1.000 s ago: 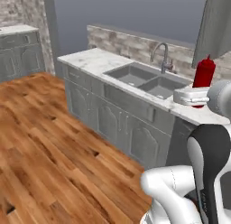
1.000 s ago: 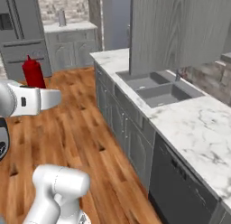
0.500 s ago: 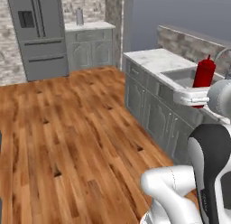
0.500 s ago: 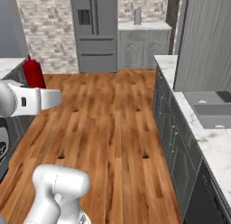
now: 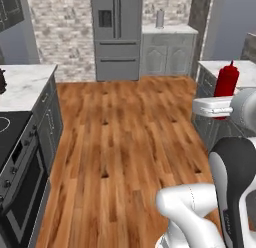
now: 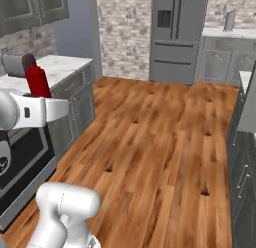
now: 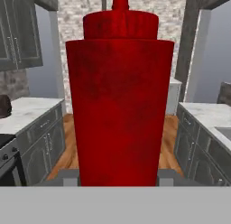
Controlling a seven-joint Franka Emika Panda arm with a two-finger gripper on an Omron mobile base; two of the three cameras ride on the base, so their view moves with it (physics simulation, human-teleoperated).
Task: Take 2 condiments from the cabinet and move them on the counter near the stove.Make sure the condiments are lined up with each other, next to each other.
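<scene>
You have the red bottle [image 7: 119, 96] standing upright in the hand, long axis vertical, its red nozzle pointing straight up; from the left base view you see the same bottle [image 5: 225, 82] rising above the white wrist, and from the right base view it [image 6: 36, 79] stands tall over the forearm, held up in the air well above the wood floor [image 5: 125, 142]; your gripper [image 7: 119, 175] is clamped on the lower body of the bottle, jaws closed against its two sides; the stove [image 5: 10, 129] lies low at the left edge of the left base view, with the marble counter [image 5: 25, 82] just beyond it, both well apart from the bottle.
</scene>
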